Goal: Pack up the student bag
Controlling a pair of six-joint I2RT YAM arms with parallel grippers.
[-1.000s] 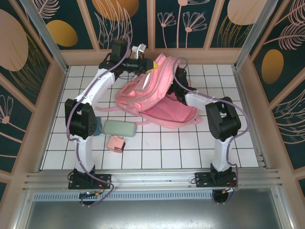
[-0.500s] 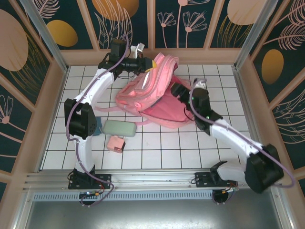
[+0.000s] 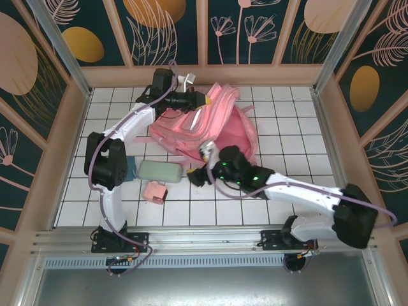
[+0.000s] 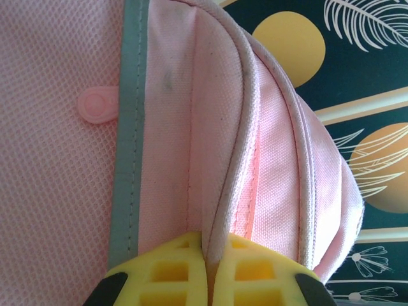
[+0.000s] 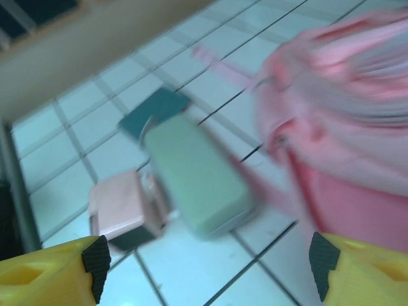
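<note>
A large pink fabric backpack [image 3: 207,121] lies slumped at the far middle of the white tiled table [image 3: 287,108].
The left gripper [image 3: 203,99] is pinched tight on a piped seam at the backpack's far edge. The right gripper [image 3: 196,176] hangs spread wide and empty near its front edge, beside a pale green rectangular case [image 3: 160,171] and a small pink box [image 3: 155,191].

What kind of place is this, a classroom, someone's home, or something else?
Most likely a robot test cell, not a real room: left arm and right arm bolted to a metal rail, a white gridded table, and printed leaf-pattern walls boxing it in.
</note>
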